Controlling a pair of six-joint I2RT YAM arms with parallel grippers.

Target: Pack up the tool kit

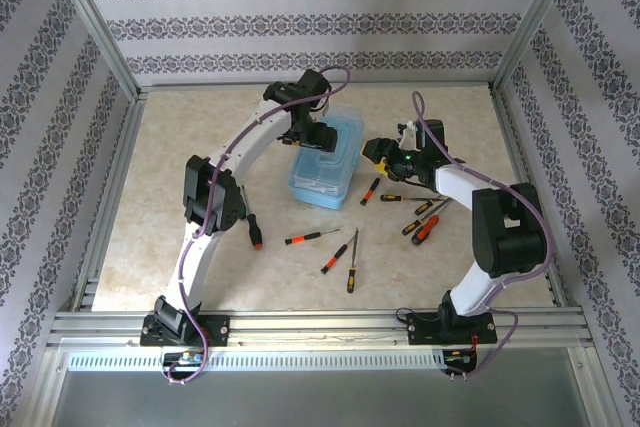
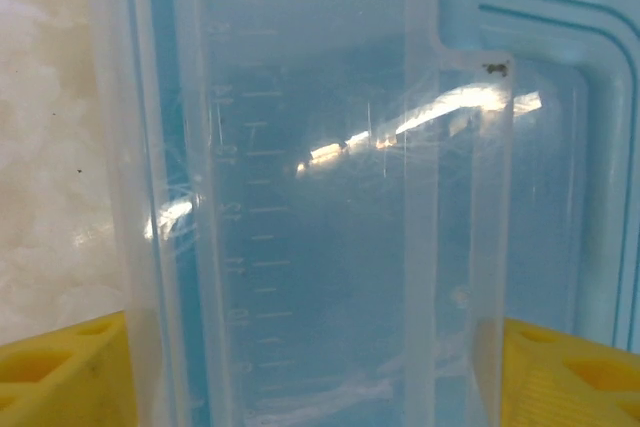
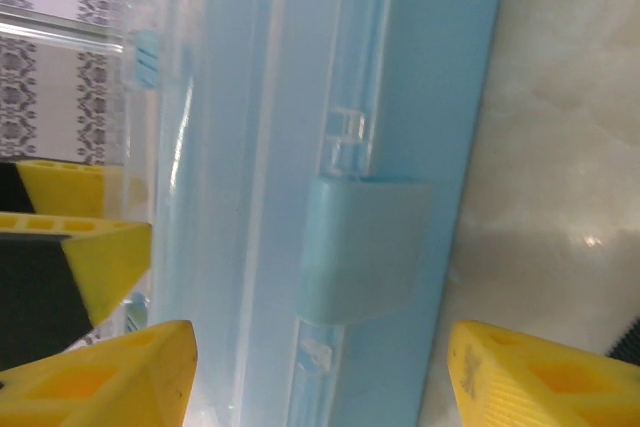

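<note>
**Case lies between both arms, latch side towards the right jaws**

You have the blue case (image 1: 325, 169) in the middle of the desk (image 1: 170, 147), its long axis running away from the arm bases and leaning a little to the right at the far end; the left arm (image 1: 250, 142) reaches over its far end, the right arm (image 1: 505, 232) comes at its right long side, and both are about equally near; the screwdrivers (image 1: 425, 230) lie loose on the desk, near and to the right of the case, so packing looks not yet begun, and by my judgement the case must be opened first; the relation to watch is the latch (image 3: 365, 247): it sits on the case's long edge, ahead of the right jaws and between their fingertips (image 3: 540, 377); those jaws stand apart with nothing gripped; the left jaws are also spread, one fingertip (image 2: 60, 372) at either side of a clear panel of the case, but you cannot tell whether they press on it; the overhead view gives you the case's lie and the scattered tools but not the latch; the right wrist view gives the latch close up, plus what look like the left arm's yellow tips (image 3: 85, 257) beyond the case
</note>
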